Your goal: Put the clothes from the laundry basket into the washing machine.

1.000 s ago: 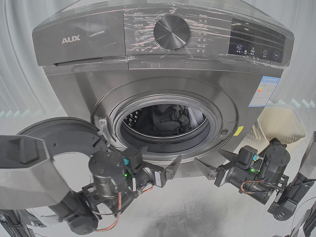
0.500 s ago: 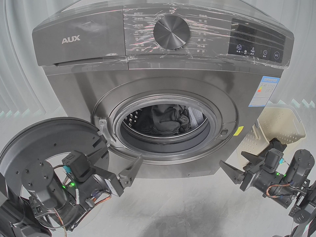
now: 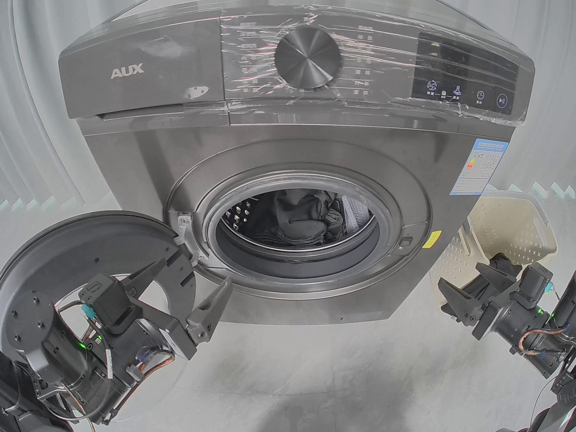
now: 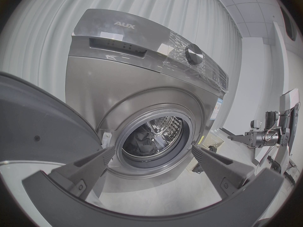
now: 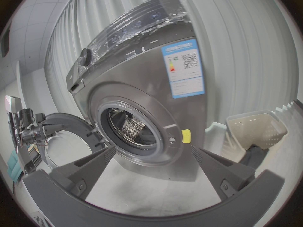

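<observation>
Washing machine [image 3: 300,121] stands with its door [image 3: 90,241] swung open to the left. Dark clothes [image 3: 300,217] lie in the drum. Laundry basket [image 3: 516,229] sits on the floor just beside the machine's right side and holds one dark garment [image 5: 256,155]. Left gripper [image 3: 192,274] hangs before the door and right gripper [image 3: 461,276] before the basket. Both sets of fingers are spread wide and hold nothing.

- My left gripper [image 4: 152,148] is spread wide, with nothing held between its fingers [image 4: 91,167].
- Through the gap between the fingertips I see the washing machine [image 4: 126,79], its round opening framed by the two tips.
- Dark clothes [image 4: 142,142] lie inside the drum [image 4: 172,128], beyond the fingertips and well apart from them.
- The door [image 4: 38,126] stands swung open outside one finger, close beside it.
- The right gripper [image 4: 232,137] hangs far off, outside the other finger.
</observation>
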You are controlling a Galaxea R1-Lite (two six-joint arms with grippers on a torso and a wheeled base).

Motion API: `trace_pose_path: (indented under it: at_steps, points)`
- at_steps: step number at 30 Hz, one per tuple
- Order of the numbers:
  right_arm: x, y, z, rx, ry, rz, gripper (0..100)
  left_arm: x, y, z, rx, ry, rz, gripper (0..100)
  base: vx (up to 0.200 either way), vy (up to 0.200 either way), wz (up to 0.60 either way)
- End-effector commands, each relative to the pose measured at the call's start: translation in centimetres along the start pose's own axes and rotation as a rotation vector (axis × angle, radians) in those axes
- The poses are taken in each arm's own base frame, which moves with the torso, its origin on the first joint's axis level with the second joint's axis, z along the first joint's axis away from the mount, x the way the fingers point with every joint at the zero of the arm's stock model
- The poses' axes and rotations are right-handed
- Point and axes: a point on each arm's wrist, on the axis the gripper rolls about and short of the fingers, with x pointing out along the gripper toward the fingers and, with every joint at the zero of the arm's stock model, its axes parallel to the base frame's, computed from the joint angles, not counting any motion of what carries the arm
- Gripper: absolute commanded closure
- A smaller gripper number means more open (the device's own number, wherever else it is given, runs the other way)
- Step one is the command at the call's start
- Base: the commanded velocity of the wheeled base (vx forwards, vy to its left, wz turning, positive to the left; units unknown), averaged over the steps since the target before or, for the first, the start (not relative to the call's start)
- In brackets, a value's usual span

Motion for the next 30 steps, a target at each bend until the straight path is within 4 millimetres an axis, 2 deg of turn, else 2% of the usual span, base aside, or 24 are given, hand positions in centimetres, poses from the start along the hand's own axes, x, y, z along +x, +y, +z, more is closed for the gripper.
trace_pose_path:
  at_steps: [1, 2, 4, 5, 6, 8, 11, 21, 25, 30]
  points:
    - [-3.1, -1.0, 1.1, -0.011, -0.022, -0.043, 0, -1.4, 0.6, 0.2, 0.003, -0.008, 0.028, 0, 0.000, -0.200, 0.00]
    - [-3.1, -1.0, 1.1, -0.011, -0.022, -0.043, 0, -1.4, 0.6, 0.2, 0.003, -0.008, 0.028, 0, 0.000, -0.200, 0.00]
    - [-4.7, -1.4, 1.0, -0.015, 0.008, -0.069, 0, -2.0, 0.9, 0.1, 0.004, -0.003, 0.032, 0, 0.000, -0.200, 0.00]
    - [-4.7, -1.4, 1.0, -0.015, 0.008, -0.069, 0, -2.0, 0.9, 0.1, 0.004, -0.003, 0.032, 0, 0.000, -0.200, 0.00]
    - [-6.1, -1.7, 1.1, -0.022, 0.005, -0.091, 0, -2.4, 1.3, 0.0, 0.008, -0.002, 0.050, 0, 0.000, -0.200, 0.00]
    - [-6.4, -1.8, 1.1, -0.025, 0.004, -0.097, 0, -2.5, 1.4, 0.0, 0.011, 0.000, 0.056, 0, 0.000, -0.200, 0.00]
    - [-8.1, -2.3, 1.1, -0.032, -0.008, -0.137, 0, -3.0, 2.0, -0.4, 0.021, 0.015, 0.101, 0, 0.000, -0.200, 0.00]
    - [-10.6, -2.7, 0.6, -0.029, -0.022, -0.197, 0, -3.7, 2.2, 0.3, 0.007, -0.021, 0.124, 0, 0.000, -0.200, 0.00]
    - [-11.6, -2.9, 0.3, -0.029, -0.032, -0.223, 0, -3.9, 2.4, 0.4, 0.004, -0.021, 0.145, 0, 0.000, 0.000, 0.00]
    - [-12.5, -2.9, 0.1, -0.028, -0.052, -0.237, 0, -4.4, 2.6, 0.5, 0.009, -0.009, 0.180, 0, -0.200, 0.000, 0.00]
